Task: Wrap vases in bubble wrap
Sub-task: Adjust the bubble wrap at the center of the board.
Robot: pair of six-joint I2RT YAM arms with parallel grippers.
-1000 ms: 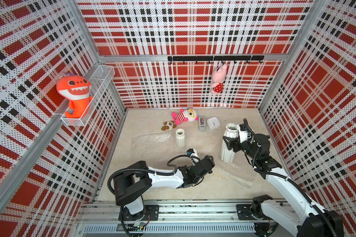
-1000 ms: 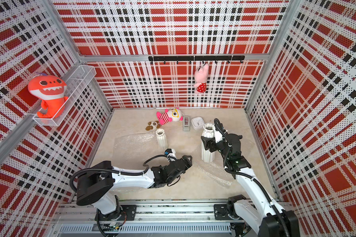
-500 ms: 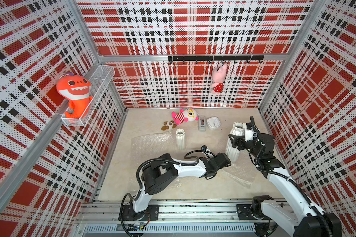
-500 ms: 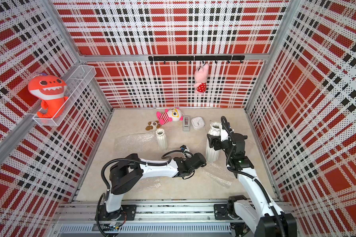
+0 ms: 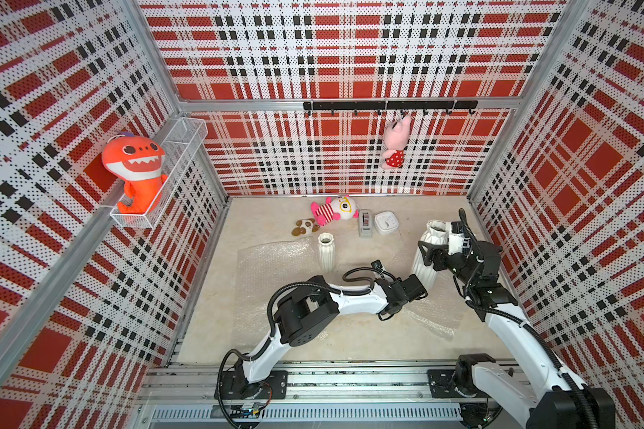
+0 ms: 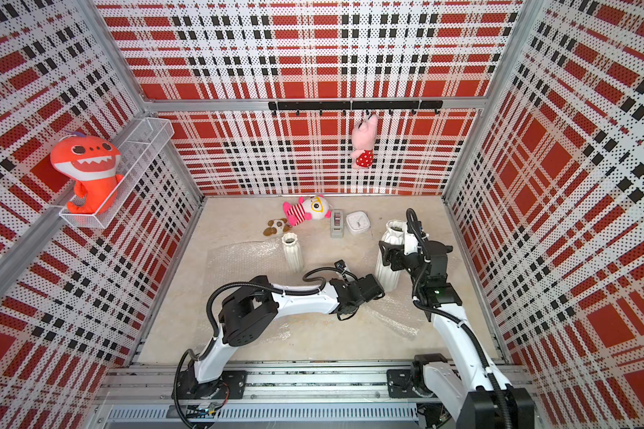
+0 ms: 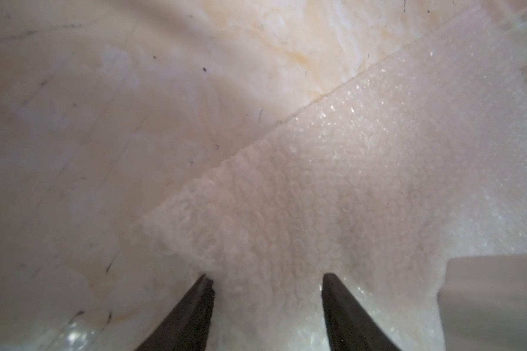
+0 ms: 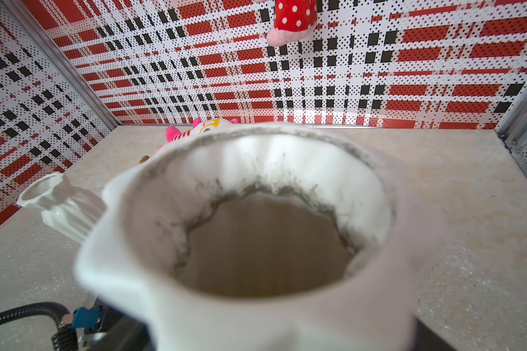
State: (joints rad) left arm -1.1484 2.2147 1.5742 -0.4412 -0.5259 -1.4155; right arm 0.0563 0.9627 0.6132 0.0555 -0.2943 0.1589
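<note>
Holding the taller vase steady on the bubble wrap, the right gripper is clamping wide around its body. I'm guessing that's so the left gripper, jaws sitting partway open astride the sheet's corner with nothing pinched, can grab it.

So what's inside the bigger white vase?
Nothing shows inside the taller vase: only white ribbed walls, a ring of grey grime at the neck, and a dim beige hollow below. Its bottom is too blurred to tell.

Plaid walls, red, black, white; taller vase white, ribbed, slimmer vase likewise; shark plush orange; bubble wrap clear; floor beige marble.
</note>
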